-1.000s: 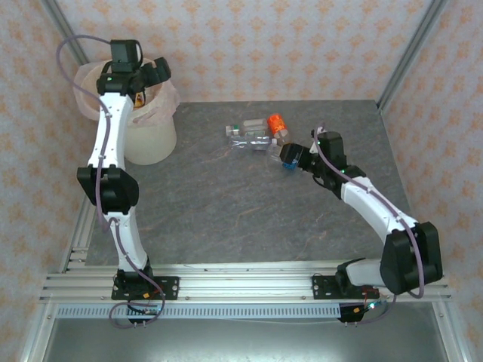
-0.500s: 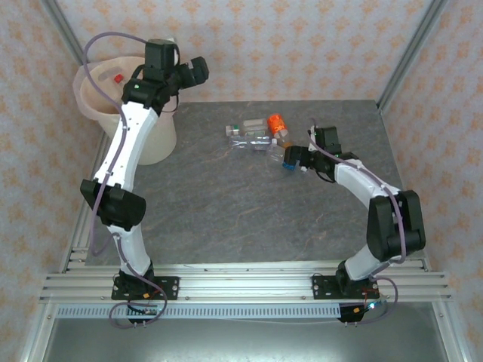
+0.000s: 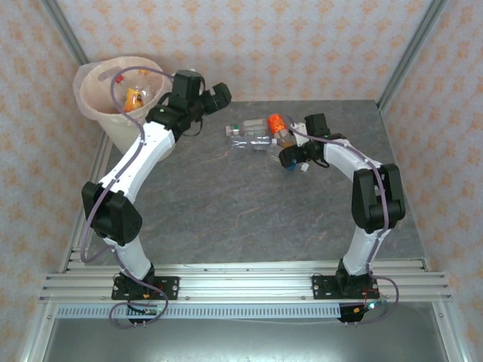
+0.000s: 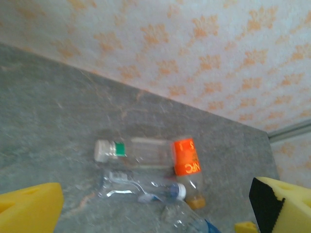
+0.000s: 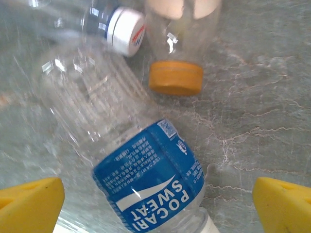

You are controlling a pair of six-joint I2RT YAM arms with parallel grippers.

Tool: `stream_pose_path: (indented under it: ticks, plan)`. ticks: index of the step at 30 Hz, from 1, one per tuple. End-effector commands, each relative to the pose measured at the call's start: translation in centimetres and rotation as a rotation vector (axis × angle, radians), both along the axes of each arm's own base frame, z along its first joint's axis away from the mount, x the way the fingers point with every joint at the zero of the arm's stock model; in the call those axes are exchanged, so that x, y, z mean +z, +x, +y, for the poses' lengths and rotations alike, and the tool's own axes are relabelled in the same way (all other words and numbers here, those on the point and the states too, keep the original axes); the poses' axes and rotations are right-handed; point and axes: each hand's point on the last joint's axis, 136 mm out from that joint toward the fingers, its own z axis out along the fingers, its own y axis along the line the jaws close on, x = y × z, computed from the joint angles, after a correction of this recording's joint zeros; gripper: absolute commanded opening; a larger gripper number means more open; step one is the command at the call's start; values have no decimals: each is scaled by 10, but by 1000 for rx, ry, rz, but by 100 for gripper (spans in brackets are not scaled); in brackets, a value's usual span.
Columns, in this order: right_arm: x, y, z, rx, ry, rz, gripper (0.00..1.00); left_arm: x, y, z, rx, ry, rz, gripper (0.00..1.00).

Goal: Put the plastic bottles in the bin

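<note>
Bottles (image 3: 256, 137) lie in a tight cluster on the far middle of the grey table (image 3: 226, 219). They are well apart from the bin (image 3: 84, 79), which stands at the far left corner. Inside the bin, on its pinkish liner, sit a few more bottles, one of them orange (image 3: 133, 98).

In the cluster, the green-labelled bottle (image 3: 241, 130) lies on its side with its white cap to the left. The orange-labelled bottle (image 3: 277, 124) lies just beside it on the right. A crumpled clear bottle with a white cap (image 3: 253, 146) lies in front of them. The blue-labelled bottle (image 3: 289, 160) is at the near right edge of the cluster.

The right gripper (image 3: 291, 155) hangs directly over the blue-labelled bottle. In its wrist view, the yellow pads (image 5: 29, 204) are spread wide to either side of the blue label (image 5: 146, 179) and are not clamped on it. Whether they touch it I cannot tell. The orange cap (image 5: 176, 77) and the white cap (image 5: 127, 24) lie just beyond.

The left gripper (image 3: 211, 99) is above the table between the bin and the cluster. Its jaws are released and wide apart, and it holds nothing. Its wrist view looks past its yellow pads (image 4: 29, 208) at the cluster.
</note>
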Motion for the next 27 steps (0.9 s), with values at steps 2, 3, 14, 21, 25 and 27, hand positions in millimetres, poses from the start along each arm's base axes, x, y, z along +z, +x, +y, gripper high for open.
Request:
stream_pose_path:
  ticks: [2, 3, 14, 21, 25, 27]
  plan:
    - [-25, -16, -6, 201, -147, 99, 100, 17, -5, -23, -12, -99, -71, 100]
    - [-27, -16, -6, 217, -155, 108, 100, 14, -6, -28, -19, -102, -74, 100]
    - [-50, -12, 8, 280, -149, 98, 94, -44, -17, -50, -2, -153, 39, 100]
    - [-50, -15, 13, 261, -181, 29, 71, -80, -23, -51, 83, -159, 130, 100]
    - [-25, -13, 15, 192, -159, -63, 52, -94, -28, -59, 63, -178, 170, 100]
    - [-11, -18, 18, 143, -132, -85, 49, -95, -30, -73, 6, -206, 162, 100]
